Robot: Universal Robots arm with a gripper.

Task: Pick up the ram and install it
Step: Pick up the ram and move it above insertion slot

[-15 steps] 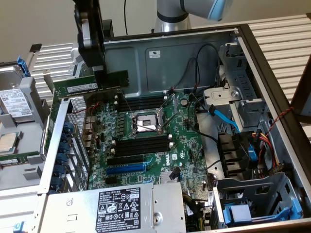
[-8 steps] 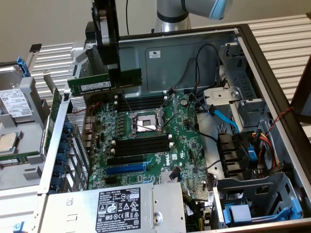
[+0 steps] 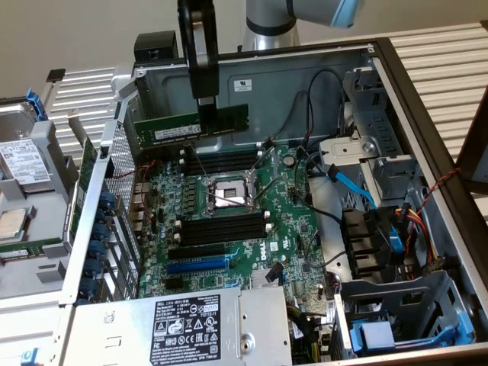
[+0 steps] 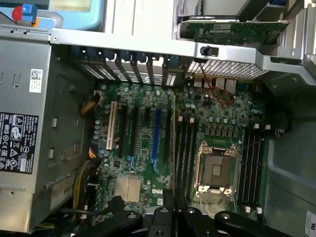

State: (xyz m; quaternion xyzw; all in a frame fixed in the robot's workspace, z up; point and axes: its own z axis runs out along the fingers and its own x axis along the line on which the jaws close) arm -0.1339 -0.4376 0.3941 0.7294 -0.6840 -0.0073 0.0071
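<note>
The ram point(image 3: 229, 120) hangs lengthwise in the upper left-centre of the exterior view. It is pinched at its middle by the gripper point(image 3: 206, 114), whose black jaws are drawn narrow on the board's two faces. It sits above the upper row of black memory slots point(image 3: 221, 162) and in front of the grey back wall of the computer case point(image 3: 427, 99).

The open case holds a green motherboard point(image 3: 297, 229) with a bare processor socket point(image 3: 229, 194) at centre. A second bank of black slots point(image 3: 225, 229) lies just below the socket, and a blue expansion slot point(image 3: 198, 264) lies lower still. A grey power supply point(image 3: 152, 324) with a black label fills the lower left of the case. A drive cage point(image 3: 396, 305) stands at the lower right, and a blue cable point(image 3: 351, 187) curls between the cage and the board. A hard drive point(image 3: 23, 160) lies outside the case, at the left edge.

In the wrist view the ram point(image 4: 174, 148) shows edge-on as a thin line rising from the gripper point(image 4: 175, 212), over the motherboard point(image 4: 148, 148) beside the socket point(image 4: 216, 170). Its chips and label cannot be read there. The finger covers the stick's middle in the exterior view, and the arm is cut off by the upper edge. Whether the ram's lower edge touches a slot cannot be told.
</note>
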